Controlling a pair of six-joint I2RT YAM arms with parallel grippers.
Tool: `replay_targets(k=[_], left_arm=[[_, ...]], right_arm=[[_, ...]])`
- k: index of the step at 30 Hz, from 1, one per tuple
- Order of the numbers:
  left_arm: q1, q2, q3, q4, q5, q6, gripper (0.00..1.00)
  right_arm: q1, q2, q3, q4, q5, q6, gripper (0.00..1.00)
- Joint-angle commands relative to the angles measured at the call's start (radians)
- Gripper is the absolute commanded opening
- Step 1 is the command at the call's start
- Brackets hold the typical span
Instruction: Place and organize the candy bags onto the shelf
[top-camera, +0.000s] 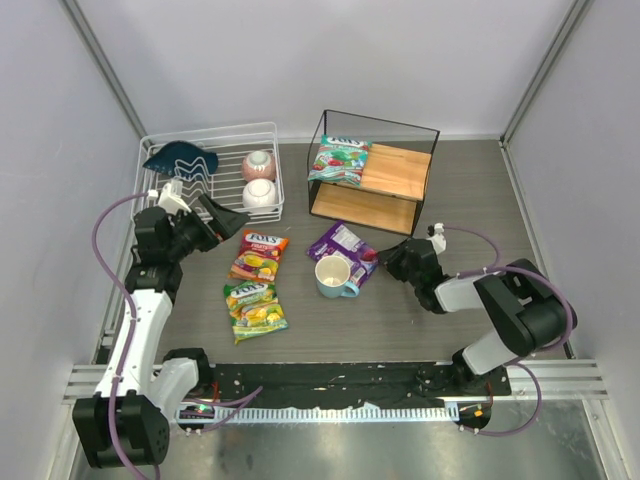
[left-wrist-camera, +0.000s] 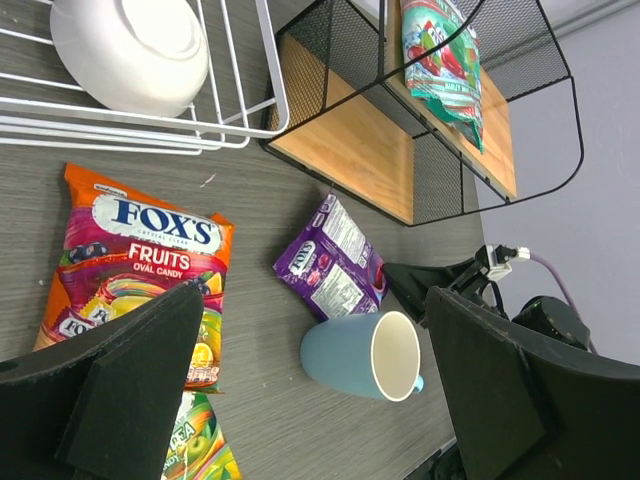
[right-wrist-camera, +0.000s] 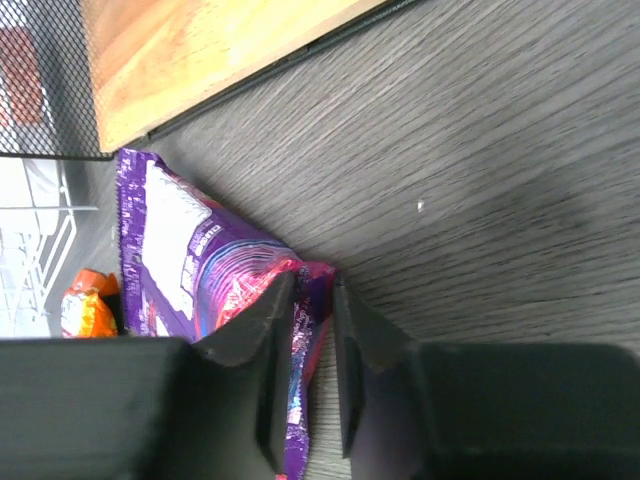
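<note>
The shelf (top-camera: 400, 175) stands at the back, with the teal-green bag (top-camera: 340, 159) on its upper board. The purple bag (top-camera: 340, 243) lies on the table in front of it. The orange-red bag (top-camera: 260, 254) and the yellow-green bag (top-camera: 254, 307) lie to its left. My right gripper (top-camera: 384, 258) is low at the purple bag's right edge. In the right wrist view its jaws (right-wrist-camera: 314, 285) are nearly closed on the edge of the purple bag (right-wrist-camera: 190, 260). My left gripper (top-camera: 232, 225) hovers open and empty above the orange-red bag (left-wrist-camera: 140, 260).
A blue mug (top-camera: 333, 277) stands touching the purple bag's near side. A white wire dish rack (top-camera: 270, 150) at the back left holds two bowls (top-camera: 259, 180) and a dark blue dish (top-camera: 182, 157). Grey walls enclose the table on three sides.
</note>
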Motion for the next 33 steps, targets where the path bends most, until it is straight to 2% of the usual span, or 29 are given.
replay_targets(k=[1,3,7,9,11,12,13,15,16,19,25,33], left_arm=[[0.013,-0.005,-0.007,0.058,0.033,-0.021,1.0],[0.015,-0.008,-0.01,0.062,0.035,-0.023,1.0],[0.013,-0.007,-0.007,0.062,0.038,-0.023,1.0],[0.015,-0.005,-0.006,0.063,0.039,-0.023,1.0],[0.015,-0.005,-0.006,0.063,0.041,-0.023,1.0],[0.015,-0.006,-0.006,0.063,0.041,-0.023,1.0],[0.016,-0.005,-0.006,0.063,0.042,-0.024,1.0],[0.016,-0.005,-0.006,0.063,0.044,-0.024,1.0],[0.016,-0.006,-0.006,0.065,0.044,-0.024,1.0],[0.018,-0.006,-0.004,0.062,0.044,-0.023,1.0],[0.016,-0.003,-0.004,0.063,0.048,-0.021,1.0],[0.016,-0.003,-0.004,0.063,0.047,-0.023,1.0]], right_arm=[[0.0,0.025,-0.011,0.051,-0.003,-0.008,0.19],[0.0,0.005,-0.025,0.072,-0.011,-0.019,0.02],[0.0,-0.122,-0.048,0.004,-0.011,-0.07,0.01],[0.0,-0.265,-0.051,-0.073,0.012,-0.096,0.01],[0.0,-0.392,-0.042,-0.231,0.037,-0.14,0.01],[0.001,-0.521,-0.036,-0.293,0.069,-0.154,0.01],[0.001,-0.582,-0.028,-0.417,0.083,-0.168,0.01],[0.001,-0.703,0.007,-0.544,0.121,-0.218,0.01],[0.001,-0.796,0.026,-0.684,0.129,-0.235,0.01],[0.003,-0.936,0.108,-0.923,0.156,-0.277,0.01],[0.004,-1.052,0.26,-1.22,0.222,-0.327,0.01],[0.003,-1.043,0.457,-1.36,0.324,-0.436,0.01]])
